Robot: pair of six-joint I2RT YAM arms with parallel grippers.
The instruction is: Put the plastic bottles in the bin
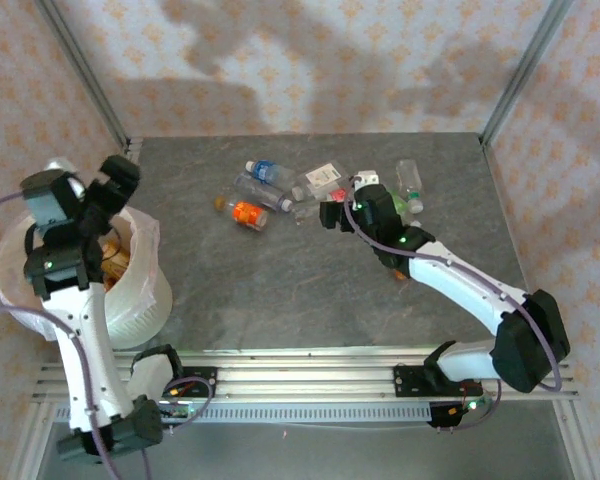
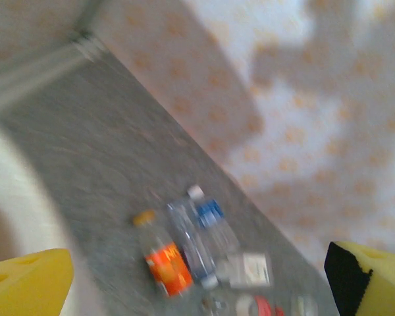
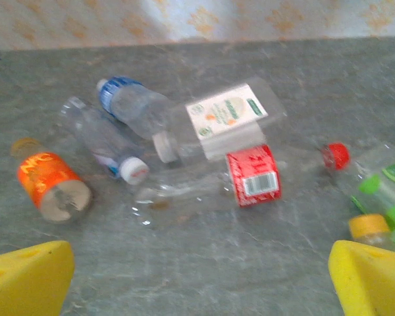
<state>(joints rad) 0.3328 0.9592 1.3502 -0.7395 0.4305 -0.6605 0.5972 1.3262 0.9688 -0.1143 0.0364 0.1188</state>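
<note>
The plastic bottles (image 1: pixel 263 190) lie in a loose group on the far middle of the grey tabletop (image 1: pixel 280 290), among them an orange-label bottle (image 3: pixel 49 181) and a red-label bottle (image 3: pixel 250 176). The right claw (image 1: pixel 342 203) hovers just beside this group, wide open and empty. The left claw (image 1: pixel 85 190) hangs over the white bin (image 1: pixel 140 300) at the left edge, also open, holding nothing.

Grey stone-look table (image 1: pixel 280 290) ringed by pale, orange-patterned walls (image 1: pixel 310 60)
</note>
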